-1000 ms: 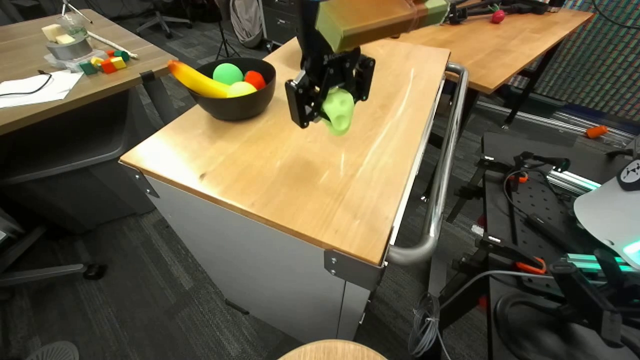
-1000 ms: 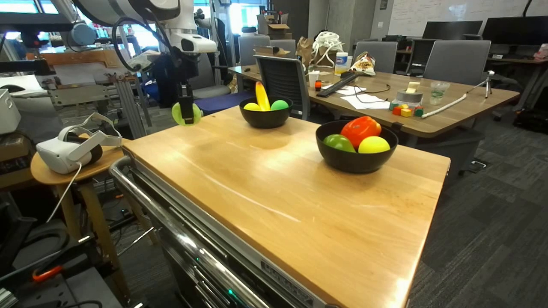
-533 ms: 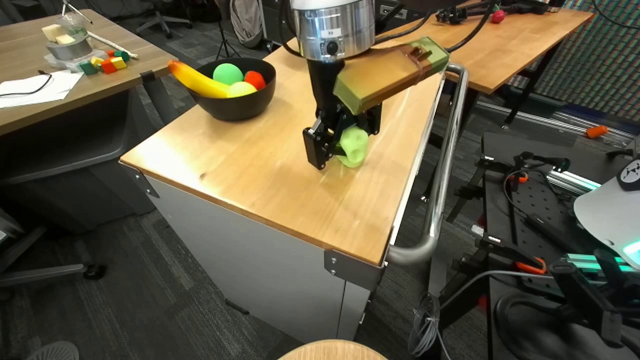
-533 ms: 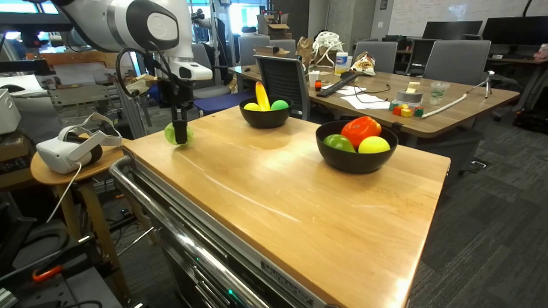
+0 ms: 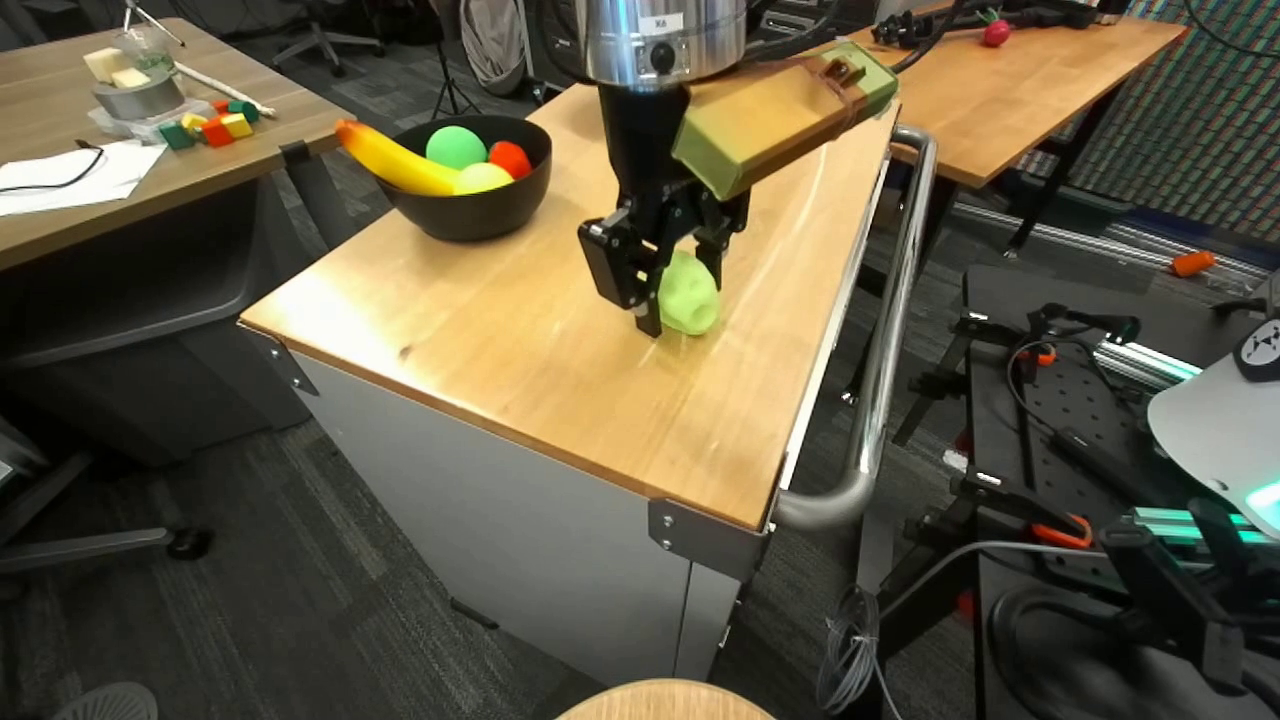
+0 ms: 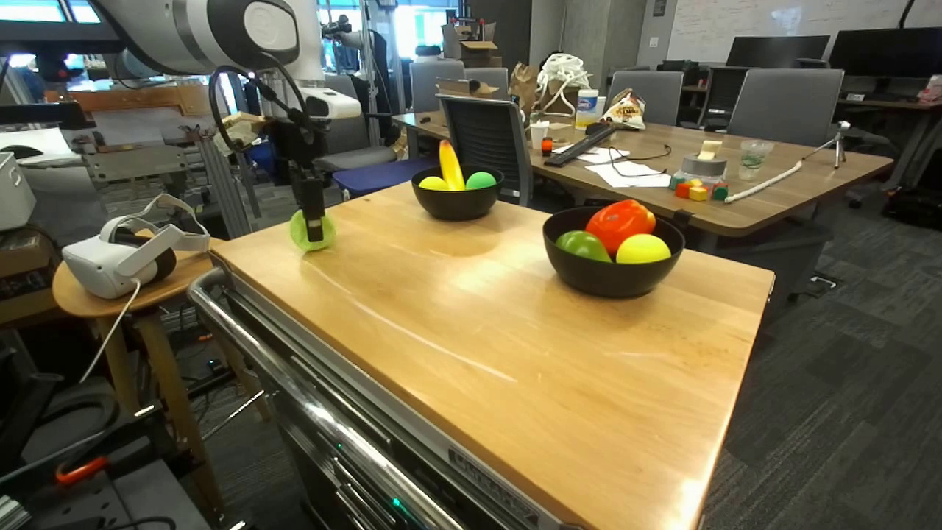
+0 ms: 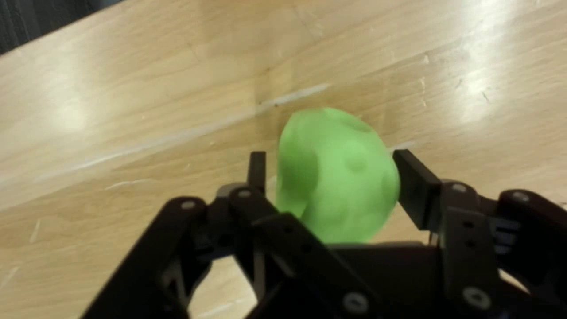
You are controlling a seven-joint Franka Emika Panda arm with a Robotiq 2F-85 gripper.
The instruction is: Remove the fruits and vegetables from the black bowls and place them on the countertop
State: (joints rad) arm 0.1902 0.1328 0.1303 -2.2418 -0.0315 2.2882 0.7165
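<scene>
Your gripper (image 7: 330, 173) stands wider than the green cabbage (image 7: 350, 190) between its jaws, clear of one, touching or just beside the other; a straight lift should leave it on the countertop (image 7: 146, 102) beneath.

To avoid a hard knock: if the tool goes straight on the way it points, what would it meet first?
Probably the countertop, just below its fingertips; the cabbage sits between them. How near is unclear.

An office-style lab (note the robot arm (image 6: 202, 37)): whiteboard (image 6: 795, 16), monitors (image 6: 887, 53), grey chairs (image 6: 784, 110)
</scene>
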